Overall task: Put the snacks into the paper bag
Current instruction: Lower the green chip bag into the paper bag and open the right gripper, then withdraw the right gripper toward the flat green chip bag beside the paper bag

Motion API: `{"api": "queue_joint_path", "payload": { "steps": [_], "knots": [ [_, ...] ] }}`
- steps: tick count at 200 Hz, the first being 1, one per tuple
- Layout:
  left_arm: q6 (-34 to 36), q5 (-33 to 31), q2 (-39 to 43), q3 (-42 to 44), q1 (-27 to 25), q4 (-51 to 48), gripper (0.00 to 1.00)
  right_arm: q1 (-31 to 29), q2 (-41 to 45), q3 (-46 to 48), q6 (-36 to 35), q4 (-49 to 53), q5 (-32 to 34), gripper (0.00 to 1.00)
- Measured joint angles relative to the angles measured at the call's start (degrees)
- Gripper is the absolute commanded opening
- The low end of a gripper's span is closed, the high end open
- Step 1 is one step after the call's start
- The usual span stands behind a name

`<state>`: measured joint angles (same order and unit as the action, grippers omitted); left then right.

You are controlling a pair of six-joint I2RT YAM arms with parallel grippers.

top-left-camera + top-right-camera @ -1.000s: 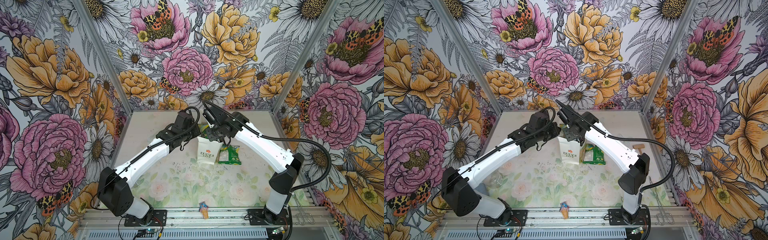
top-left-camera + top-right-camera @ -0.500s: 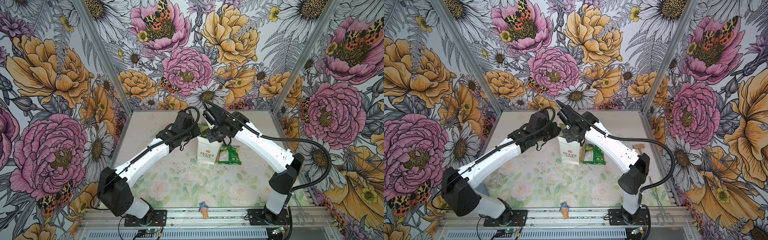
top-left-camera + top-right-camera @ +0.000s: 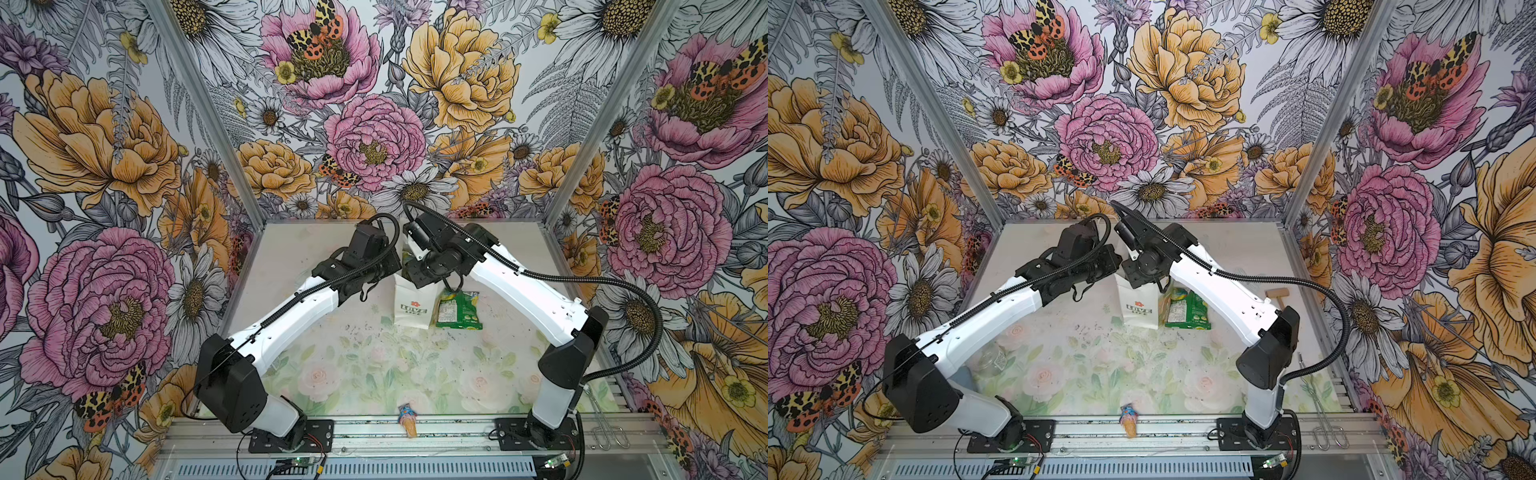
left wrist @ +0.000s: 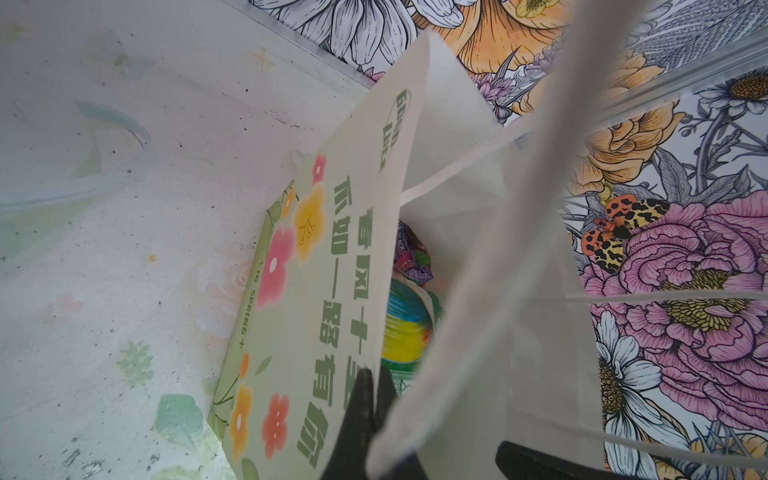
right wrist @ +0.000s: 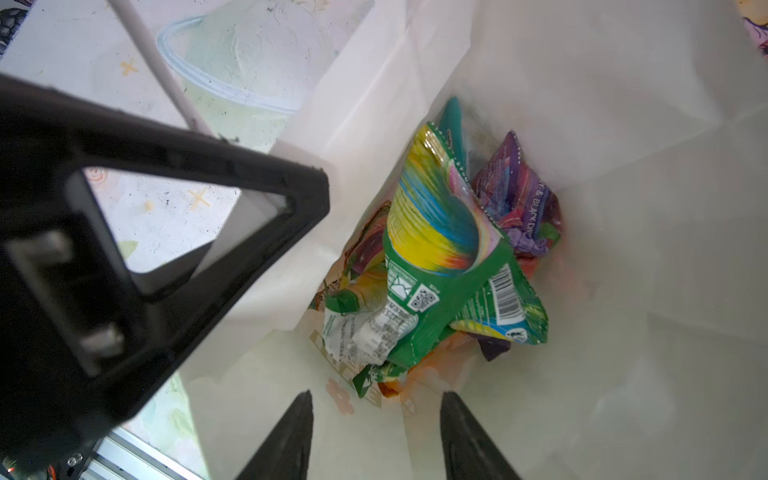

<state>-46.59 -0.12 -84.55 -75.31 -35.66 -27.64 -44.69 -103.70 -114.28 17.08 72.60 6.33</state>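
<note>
**A:** What is the right claw (image 5: pixel 376 399) doing?

**B:** It hangs over the mouth of the paper bag (image 5: pixel 623 208), jaws apart, with nothing between them. The left claw (image 4: pixel 368 399) is clenched on the bag's rim and holds the mouth open.

**A:** And the snacks (image 5: pixel 374 332)?

**B:** Most lie heaped at the bottom of the bag. A green rainbow packet (image 5: pixel 449 266) is on top and a purple packet (image 5: pixel 519 199) is beside it, with teal and orange showing around them. One green packet (image 3: pixel 457 309) lies flat on the table (image 3: pixel 374 374), just beside the bag and under the right arm.

**A:** How would that one handle?

**B:** I'd judge it light, crinkly and slick, and puffed with air. A pinch across the middle might slide off or crush what's inside. The flat sealed edge looks the surer hold. The bag is thin, soft paper and would likely sag shut without that grip on its rim.
</note>
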Motion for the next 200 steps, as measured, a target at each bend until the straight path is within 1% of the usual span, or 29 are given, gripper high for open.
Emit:
{"api": "queue_joint_path", "payload": {
  "steps": [51,97,144,174,200],
  "knots": [
    [0.0,-0.02,0.0,0.0,0.0,0.02,0.0,0.02,1.16,-0.04,-0.09,0.0,-0.24,0.61],
    [0.0,0.0,0.0,0.0,0.0,0.04,0.0,0.07,4.33,-0.7,-0.13,-0.04,-2.38,0.67],
    [0.0,0.0,0.0,0.0,0.0,0.04,0.0,1.11,10.36,-0.7,-0.22,-0.02,-3.65,0.72],
    [0.0,0.0,0.0,0.0,0.0,0.04,0.0,2.97,15.3,0.55,-0.17,-0.66,-3.58,0.76],
    [0.0,0.0,0.0,0.0,0.0,0.04,0.0,5.64,20.79,4.87,-0.11,-1.95,-3.61,0.84]
  ]
}}
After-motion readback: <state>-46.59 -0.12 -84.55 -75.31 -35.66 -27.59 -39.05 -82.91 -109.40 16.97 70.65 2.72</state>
